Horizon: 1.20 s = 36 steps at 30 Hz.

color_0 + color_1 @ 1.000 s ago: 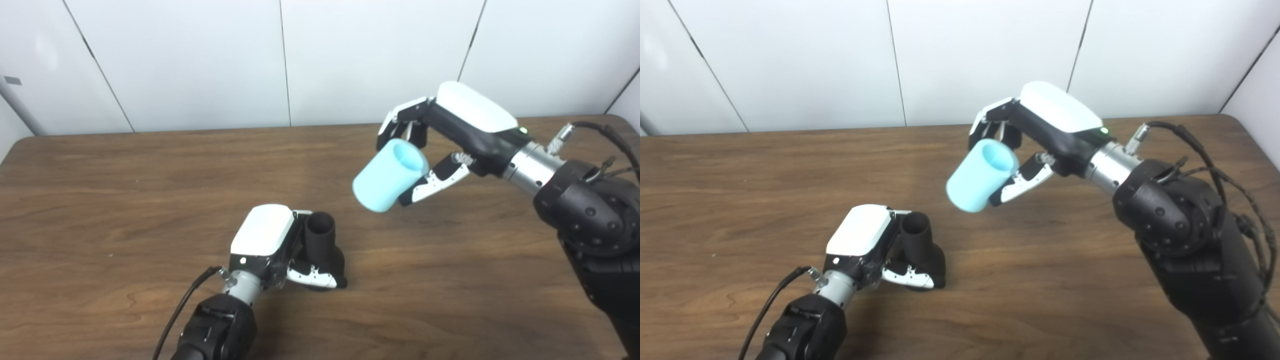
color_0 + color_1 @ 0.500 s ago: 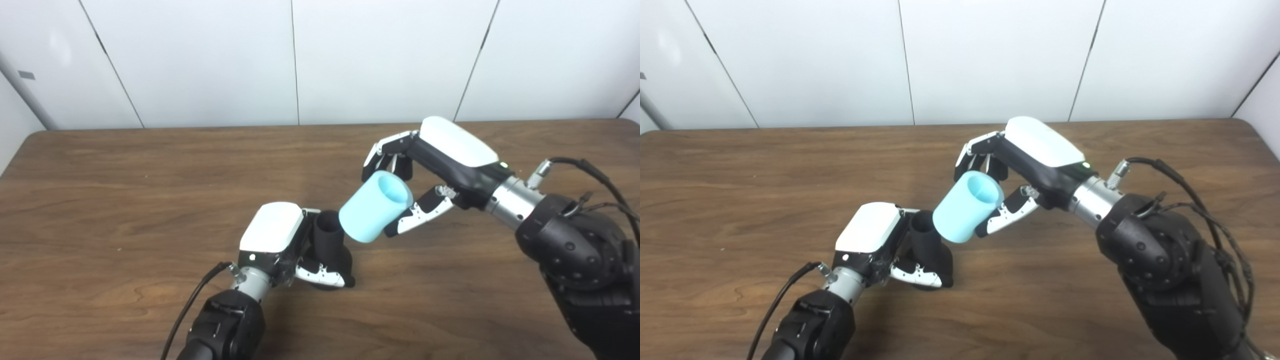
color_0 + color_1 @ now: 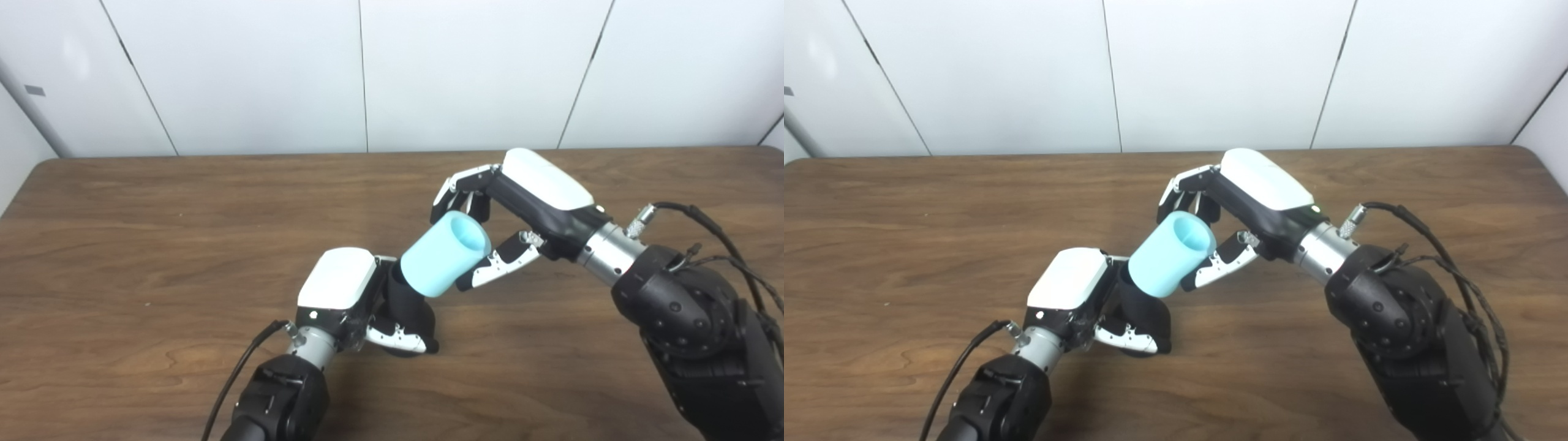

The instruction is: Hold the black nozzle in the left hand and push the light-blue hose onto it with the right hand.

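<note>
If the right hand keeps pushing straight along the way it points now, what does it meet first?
The right hand points down toward the left hand. The light-blue cylindrical hose it holds leads, its lower end already at the black plastic nozzle; that nozzle comes first. How far it has seated is unclear.

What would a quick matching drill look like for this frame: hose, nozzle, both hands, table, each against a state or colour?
Column 1:
1. hose
2. nozzle
3. left hand
4. table

Column 2:
A. brown wood
B. light blue, held by the right hand
C. shut on the black part
D. black, its top hidden by the hose's lower end

Pairs: 1-B, 2-D, 3-C, 4-A
</note>
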Motion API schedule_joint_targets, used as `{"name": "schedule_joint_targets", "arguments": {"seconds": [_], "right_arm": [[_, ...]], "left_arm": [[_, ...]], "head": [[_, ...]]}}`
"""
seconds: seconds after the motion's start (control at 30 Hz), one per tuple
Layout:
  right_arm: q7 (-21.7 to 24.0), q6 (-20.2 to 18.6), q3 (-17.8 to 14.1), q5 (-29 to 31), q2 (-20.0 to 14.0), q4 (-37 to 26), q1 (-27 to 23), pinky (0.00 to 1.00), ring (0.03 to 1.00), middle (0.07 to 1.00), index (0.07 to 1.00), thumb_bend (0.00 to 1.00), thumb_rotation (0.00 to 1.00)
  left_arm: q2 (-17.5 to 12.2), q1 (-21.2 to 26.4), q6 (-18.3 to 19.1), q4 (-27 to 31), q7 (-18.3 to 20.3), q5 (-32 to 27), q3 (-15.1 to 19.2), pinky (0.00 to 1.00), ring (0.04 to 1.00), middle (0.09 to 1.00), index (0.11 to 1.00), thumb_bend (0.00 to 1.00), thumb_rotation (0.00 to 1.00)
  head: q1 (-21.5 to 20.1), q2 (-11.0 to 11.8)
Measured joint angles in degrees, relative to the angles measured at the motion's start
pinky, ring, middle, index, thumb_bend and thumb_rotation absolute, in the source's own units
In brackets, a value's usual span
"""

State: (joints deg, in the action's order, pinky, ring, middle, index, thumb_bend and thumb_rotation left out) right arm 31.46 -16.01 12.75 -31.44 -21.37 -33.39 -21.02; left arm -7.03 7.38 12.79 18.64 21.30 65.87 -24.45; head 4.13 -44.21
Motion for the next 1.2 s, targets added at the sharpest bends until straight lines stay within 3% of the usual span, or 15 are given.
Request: {"name": "schedule_joint_targets", "arguments": {"seconds": [0.43,1.2], "right_arm": [[0.11,-0.21,-0.81,0.85,0.64,-0.63,-0.12,0.37,0.387,0.502,0.533,0.51,0.00],[2.52,0.55,1.70,-1.03,0.19,-0.38,-1.75,0.36,0.373,0.486,0.545,0.51,0.00]], "left_arm": [[0.73,0.00,0.02,-0.15,0.09,0.66,-0.55,0.83,0.633,0.483,0.490,0.53,0.00],[2.32,-0.10,0.73,-0.09,1.03,2.33,-0.93,0.83,0.631,0.477,0.493,0.53,0.00]], "head": [[0.70,-0.53],[1.23,-1.14]]}}
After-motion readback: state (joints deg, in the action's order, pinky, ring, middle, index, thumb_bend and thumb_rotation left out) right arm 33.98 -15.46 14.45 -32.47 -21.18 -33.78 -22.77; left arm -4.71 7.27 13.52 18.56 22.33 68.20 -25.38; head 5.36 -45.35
